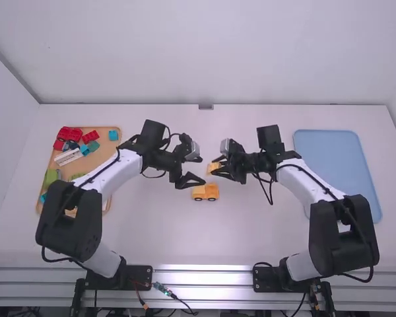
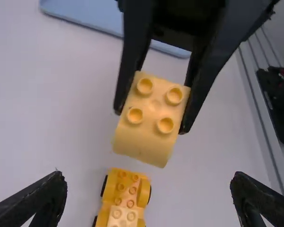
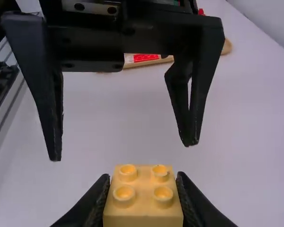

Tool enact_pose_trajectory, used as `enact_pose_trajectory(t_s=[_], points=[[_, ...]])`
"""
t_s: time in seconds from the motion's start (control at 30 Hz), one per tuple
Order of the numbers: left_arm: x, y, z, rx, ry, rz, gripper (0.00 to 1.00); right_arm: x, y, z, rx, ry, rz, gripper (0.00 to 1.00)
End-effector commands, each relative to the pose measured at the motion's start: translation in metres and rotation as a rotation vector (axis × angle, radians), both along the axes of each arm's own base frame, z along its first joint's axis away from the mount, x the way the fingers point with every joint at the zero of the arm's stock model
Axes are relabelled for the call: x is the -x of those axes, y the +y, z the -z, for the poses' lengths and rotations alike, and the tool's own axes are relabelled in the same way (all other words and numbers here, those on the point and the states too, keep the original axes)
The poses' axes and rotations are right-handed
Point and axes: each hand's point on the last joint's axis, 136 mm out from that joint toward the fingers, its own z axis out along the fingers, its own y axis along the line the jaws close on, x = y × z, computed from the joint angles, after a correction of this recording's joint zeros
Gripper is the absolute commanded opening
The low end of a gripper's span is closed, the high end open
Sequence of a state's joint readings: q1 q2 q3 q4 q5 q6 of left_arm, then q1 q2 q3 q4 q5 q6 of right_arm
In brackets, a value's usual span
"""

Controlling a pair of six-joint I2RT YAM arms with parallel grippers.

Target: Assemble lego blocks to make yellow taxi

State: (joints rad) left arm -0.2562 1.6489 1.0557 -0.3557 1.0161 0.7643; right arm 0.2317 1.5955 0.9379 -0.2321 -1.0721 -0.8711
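Over the middle of the table, my right gripper (image 1: 221,169) is shut on a yellow block (image 1: 214,168). In the right wrist view that block (image 3: 143,196), with studs on its face, is between the tips of my right gripper (image 3: 143,198). Facing it from the left, my left gripper (image 1: 197,170) stands open and holds nothing; in the left wrist view my left gripper (image 2: 149,194) has its fingers wide apart, with the held yellow block (image 2: 149,118) in front of them. The yellow wheeled car base (image 1: 205,192) rests on the table just below the grippers; it also shows in the left wrist view (image 2: 124,196).
At the left, a wooden tray (image 1: 109,133) holds red, blue, green and white blocks. A blue tray (image 1: 336,165) lies at the right, beside the right arm. Metal rails (image 1: 204,276) run along the table's near edge.
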Motion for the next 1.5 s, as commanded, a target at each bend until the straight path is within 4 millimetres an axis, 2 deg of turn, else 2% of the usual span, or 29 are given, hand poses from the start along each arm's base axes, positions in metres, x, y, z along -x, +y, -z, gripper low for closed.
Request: enact_pose_trajectory(t_s=[0.0,0.23,0.43,1.03,1.23,1.27,1.47], points=[[0.001,-0.009,-0.004,-0.006,-0.103,0.068,0.94,0.002,0.001,-0.01,-0.018,-0.024,-0.015,0.16],[0.001,-0.023,-0.001,-0.045,-0.158,0.086,0.85,0.008,-0.001,-0.007,-0.011,0.019,-0.018,0.14],[0.003,-0.023,-0.001,-0.042,-0.146,0.087,0.68,0.02,-0.002,-0.003,-0.007,0.0,-0.072,0.13],[0.006,-0.024,0.0,-0.042,-0.134,0.095,0.57,0.024,-0.001,-0.006,-0.027,-0.019,-0.097,0.12],[0.008,-0.026,0.0,-0.042,-0.136,0.102,0.42,0.025,0.0,-0.008,-0.038,-0.018,-0.102,0.12],[0.009,-0.027,-0.001,-0.035,-0.141,0.111,0.37,0.025,0.0,-0.008,-0.038,-0.018,-0.102,0.12],[0.01,-0.028,-0.001,-0.034,-0.138,0.114,0.31,0.025,0.0,-0.008,-0.038,-0.017,-0.102,0.12]])
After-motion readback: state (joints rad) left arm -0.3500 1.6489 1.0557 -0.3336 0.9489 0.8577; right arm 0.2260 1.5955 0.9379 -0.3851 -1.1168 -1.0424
